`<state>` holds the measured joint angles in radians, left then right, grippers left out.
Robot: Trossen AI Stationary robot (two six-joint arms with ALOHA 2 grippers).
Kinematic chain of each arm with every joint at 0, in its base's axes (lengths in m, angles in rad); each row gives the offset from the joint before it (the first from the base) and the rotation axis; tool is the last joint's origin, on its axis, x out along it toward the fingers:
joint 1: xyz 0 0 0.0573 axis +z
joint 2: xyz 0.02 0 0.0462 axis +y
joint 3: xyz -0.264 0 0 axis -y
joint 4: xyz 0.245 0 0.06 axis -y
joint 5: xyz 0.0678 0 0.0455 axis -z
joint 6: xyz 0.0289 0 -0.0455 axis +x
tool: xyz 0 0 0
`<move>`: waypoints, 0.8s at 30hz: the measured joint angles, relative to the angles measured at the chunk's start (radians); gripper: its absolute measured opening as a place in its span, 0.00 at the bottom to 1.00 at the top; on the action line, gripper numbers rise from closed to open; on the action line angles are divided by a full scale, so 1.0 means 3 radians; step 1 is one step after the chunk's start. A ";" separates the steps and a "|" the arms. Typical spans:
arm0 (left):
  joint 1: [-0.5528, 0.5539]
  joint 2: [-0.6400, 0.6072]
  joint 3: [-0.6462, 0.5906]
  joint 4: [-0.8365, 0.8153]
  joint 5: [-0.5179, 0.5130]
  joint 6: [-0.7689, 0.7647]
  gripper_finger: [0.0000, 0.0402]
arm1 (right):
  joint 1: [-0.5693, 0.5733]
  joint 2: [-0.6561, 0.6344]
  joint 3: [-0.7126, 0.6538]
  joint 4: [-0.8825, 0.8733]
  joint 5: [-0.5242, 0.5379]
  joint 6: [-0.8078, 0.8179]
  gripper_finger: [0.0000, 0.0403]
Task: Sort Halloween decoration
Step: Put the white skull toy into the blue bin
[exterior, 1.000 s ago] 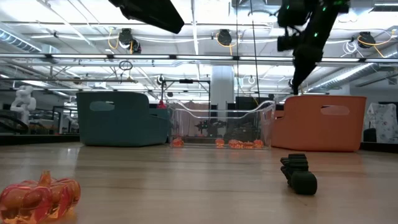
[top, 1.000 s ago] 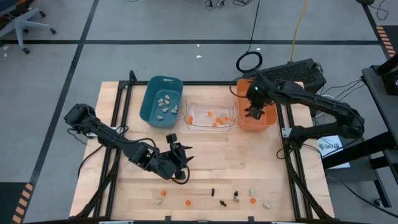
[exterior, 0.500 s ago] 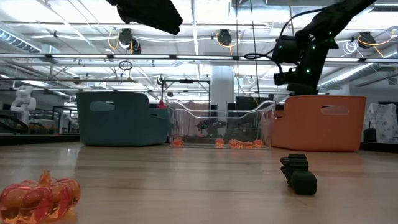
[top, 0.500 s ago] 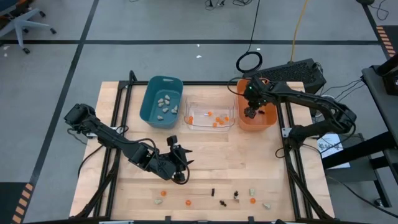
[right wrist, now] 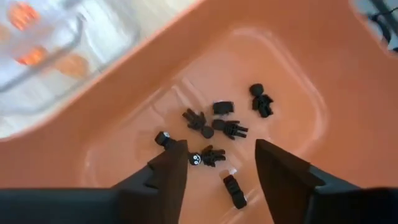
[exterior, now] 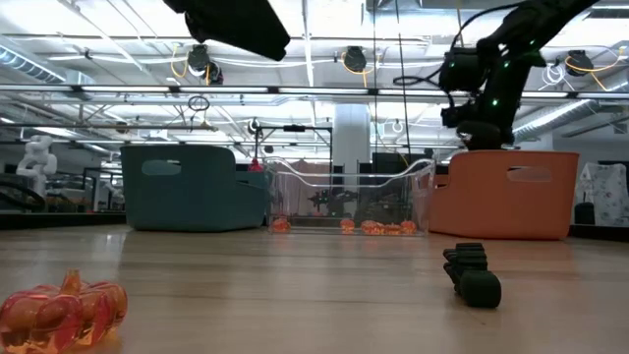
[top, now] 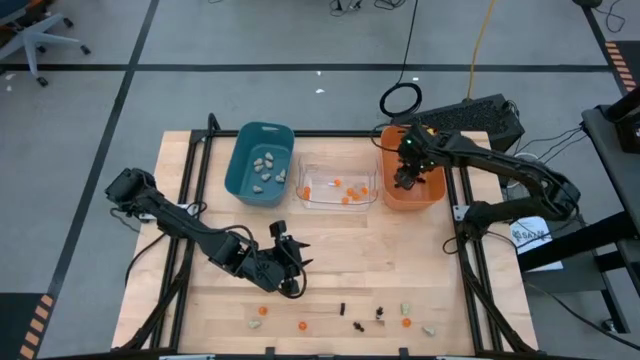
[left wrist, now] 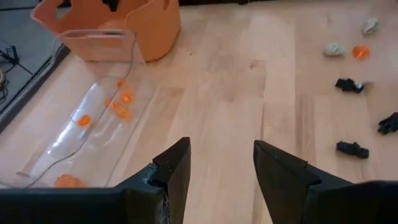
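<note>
Sorting partly done: right pincer (right wrist: 214, 163), fingers apart and apparently empty, hangs over the orange bin (top: 432, 195) holding black trinkets (right wrist: 225, 127), left pincer (left wrist: 217, 162) apart above mid-worktop, while roughly ten mixed trinkets (top: 380, 314) remain on the worktop's (top: 400, 260) near edge.

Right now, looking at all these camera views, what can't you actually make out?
- Orange bin: in the high view the right gripper covers the black pieces inside.
- Teal bin: in the low view its opaque wall hides its contents.
- Loose trinkets at the table's near edge: too small in the high view to tell their shapes.
- Left gripper: only partly in the low view.
</note>
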<state>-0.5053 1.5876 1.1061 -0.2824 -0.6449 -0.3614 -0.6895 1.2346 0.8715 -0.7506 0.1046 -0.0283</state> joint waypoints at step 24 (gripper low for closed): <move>-0.0027 0.0101 -0.0001 0.0142 0.0029 -0.0171 0.43 | 0.2758 -0.1298 0.0000 -0.0070 -0.0070 0.1284 0.46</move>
<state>-0.5133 1.6180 1.1057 -0.2398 -0.6361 -0.4126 0.1378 0.8453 0.8715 -0.7716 0.0837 0.3570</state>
